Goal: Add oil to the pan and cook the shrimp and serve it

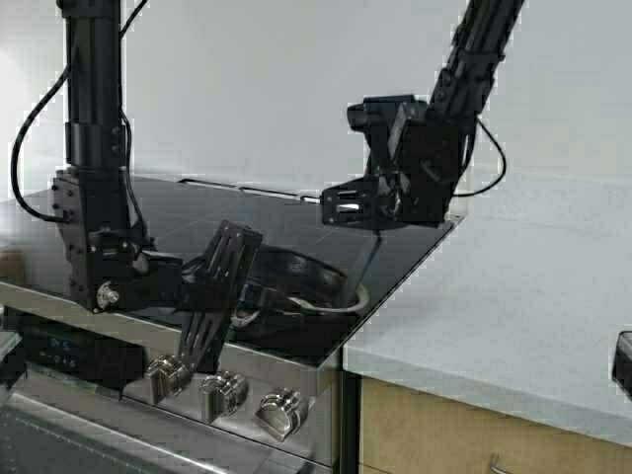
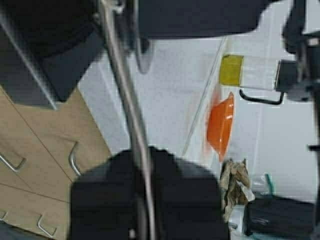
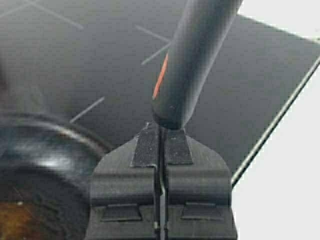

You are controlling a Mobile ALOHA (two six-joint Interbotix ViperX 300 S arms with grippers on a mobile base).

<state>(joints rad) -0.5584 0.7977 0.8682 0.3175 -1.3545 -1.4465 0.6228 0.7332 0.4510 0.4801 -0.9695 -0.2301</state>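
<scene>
pan (image 1: 301,281) on cooktop (image 1: 237,212), partly hidden behind left gripper (image 1: 212,296), which clamps its handle; shrimp not discernible; right gripper (image 3: 161,131) pinched tight on thin utensil stem, above pan

The left gripper (image 1: 219,296) hides part of the pan (image 1: 314,279); the shrimp cannot be made out. The oil (image 2: 231,70) jug is blurred.
</scene>
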